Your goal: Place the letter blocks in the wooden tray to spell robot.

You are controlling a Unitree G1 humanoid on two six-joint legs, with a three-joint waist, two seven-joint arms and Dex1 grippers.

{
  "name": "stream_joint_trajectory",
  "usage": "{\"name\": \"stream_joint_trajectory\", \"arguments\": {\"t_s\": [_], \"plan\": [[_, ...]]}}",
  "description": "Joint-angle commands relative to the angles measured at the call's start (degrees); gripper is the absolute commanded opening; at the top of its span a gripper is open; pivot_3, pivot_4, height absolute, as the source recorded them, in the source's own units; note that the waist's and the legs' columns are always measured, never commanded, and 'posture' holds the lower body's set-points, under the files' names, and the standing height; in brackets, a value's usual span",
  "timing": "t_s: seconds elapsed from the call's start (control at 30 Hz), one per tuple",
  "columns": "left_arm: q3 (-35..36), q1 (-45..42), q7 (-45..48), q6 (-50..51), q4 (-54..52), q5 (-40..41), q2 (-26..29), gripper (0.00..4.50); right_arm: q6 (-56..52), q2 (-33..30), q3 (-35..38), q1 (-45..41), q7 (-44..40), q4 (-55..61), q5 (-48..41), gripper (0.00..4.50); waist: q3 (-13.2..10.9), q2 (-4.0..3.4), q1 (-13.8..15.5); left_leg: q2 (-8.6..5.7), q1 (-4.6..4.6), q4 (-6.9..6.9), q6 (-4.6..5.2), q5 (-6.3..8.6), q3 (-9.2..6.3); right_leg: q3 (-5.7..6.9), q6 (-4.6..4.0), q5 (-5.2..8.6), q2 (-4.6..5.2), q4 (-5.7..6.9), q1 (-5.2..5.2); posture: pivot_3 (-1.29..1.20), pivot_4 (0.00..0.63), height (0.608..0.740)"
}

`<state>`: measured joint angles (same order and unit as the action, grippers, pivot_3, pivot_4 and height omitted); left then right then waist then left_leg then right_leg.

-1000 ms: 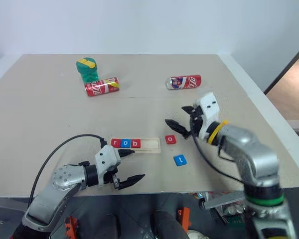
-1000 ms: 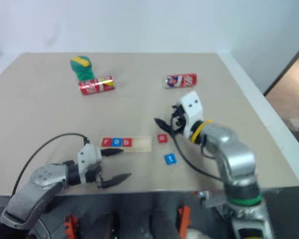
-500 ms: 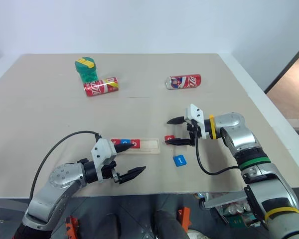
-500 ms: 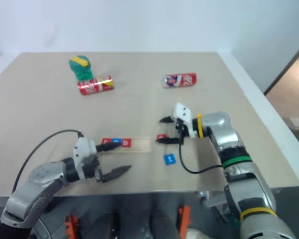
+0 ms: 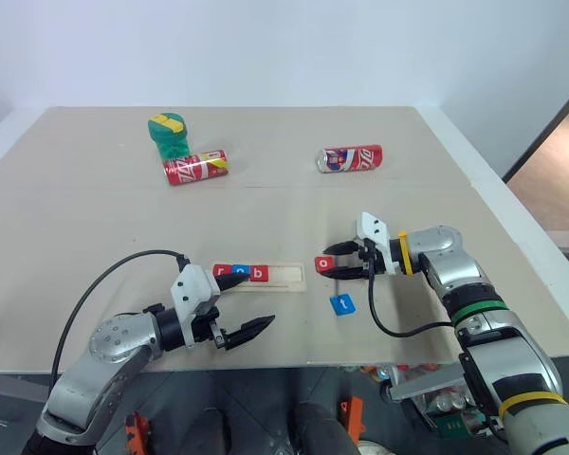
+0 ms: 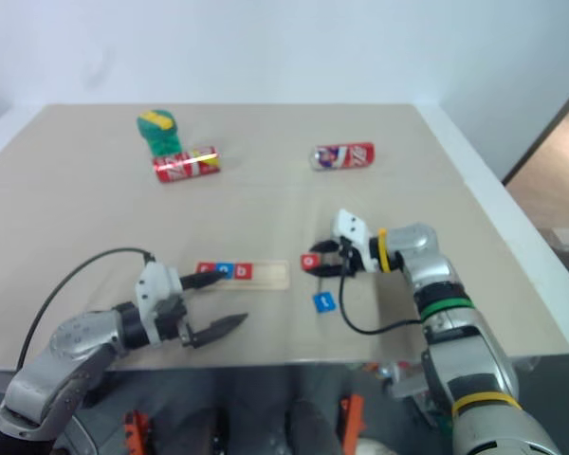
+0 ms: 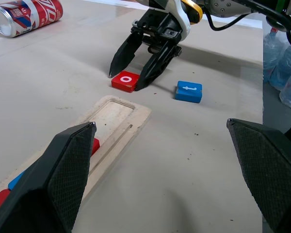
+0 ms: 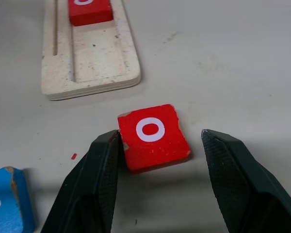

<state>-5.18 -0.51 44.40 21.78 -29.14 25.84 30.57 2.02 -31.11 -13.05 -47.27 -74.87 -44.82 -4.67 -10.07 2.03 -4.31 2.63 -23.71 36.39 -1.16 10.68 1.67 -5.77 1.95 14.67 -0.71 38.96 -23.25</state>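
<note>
The wooden tray (image 5: 286, 276) lies near the table's front, with a red r block (image 5: 222, 272), a blue o block (image 5: 239, 273) and a red b block (image 5: 257, 275) in its left part. A red o block (image 5: 323, 264) lies flat on the table just right of the tray. My right gripper (image 5: 326, 264) is down at it, open, one finger (image 8: 94, 184) against its edge and the other a little apart. A blue t block (image 5: 342, 304) lies nearer the front edge. My left gripper (image 5: 261, 300) hangs open in front of the tray, holding nothing.
Two red soda cans (image 5: 194, 166) (image 5: 350, 156) lie on their sides at the back of the table. A green and yellow object (image 5: 169, 133) stands behind the left can. The table's front edge runs just below my left gripper.
My right gripper has come down to the table and its fingers have narrowed around the red o block. The left gripper has stayed where it was.
</note>
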Motion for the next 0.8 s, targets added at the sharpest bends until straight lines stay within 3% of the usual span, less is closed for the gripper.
{"name": "stream_joint_trajectory", "arguments": {"t_s": [0.03,0.47,0.57,0.63,0.8], "plan": [[-0.13,-0.35,0.43,-0.39,-1.46,0.03,0.5,4.5,-4.97,-0.71,1.17,2.5,1.99,4.65,0.33,2.53,0.01,0.01,0.0,0.0,0.01,0.01,0.0,-0.01,0.0,0.0,0.01,-0.01,0.0,0.0,0.01,0.0,0.15,0.74],[-0.96,-1.07,1.05,-1.02,-0.35,-1.29,0.58,4.5,-13.0,-0.91,1.44,6.32,4.49,12.62,0.91,2.53,0.01,0.01,0.0,0.01,0.0,-0.02,-0.01,0.0,-0.01,0.02,0.04,0.02,-0.02,0.01,0.0,0.0,0.15,0.74],[-0.44,-0.5,1.37,-1.32,-0.21,-1.31,0.77,4.5,-16.63,-0.28,2.05,7.08,7.55,15.42,0.87,1.98,0.01,0.01,0.0,0.01,0.0,-0.02,-0.01,0.0,-0.01,0.01,0.04,0.02,-0.02,0.0,0.0,0.0,0.15,0.74],[0.0,0.14,1.6,-1.8,0.0,-1.44,1.03,4.5,-19.16,-0.25,1.72,8.35,9.43,19.24,1.36,1.3,0.01,0.01,0.0,0.01,0.0,-0.02,-0.01,0.0,-0.02,0.02,0.04,0.03,-0.02,0.01,0.0,0.0,0.15,0.74],[-0.05,1.01,1.58,-3.04,0.69,-1.89,1.12,4.5,-24.89,-0.47,0.62,11.97,12.6,28.93,1.61,1.25,0.01,0.02,0.01,0.03,-0.01,-0.06,-0.03,0.01,-0.03,0.02,0.03,0.05,-0.03,0.01,-0.04,0.0,0.15,0.74]]}}
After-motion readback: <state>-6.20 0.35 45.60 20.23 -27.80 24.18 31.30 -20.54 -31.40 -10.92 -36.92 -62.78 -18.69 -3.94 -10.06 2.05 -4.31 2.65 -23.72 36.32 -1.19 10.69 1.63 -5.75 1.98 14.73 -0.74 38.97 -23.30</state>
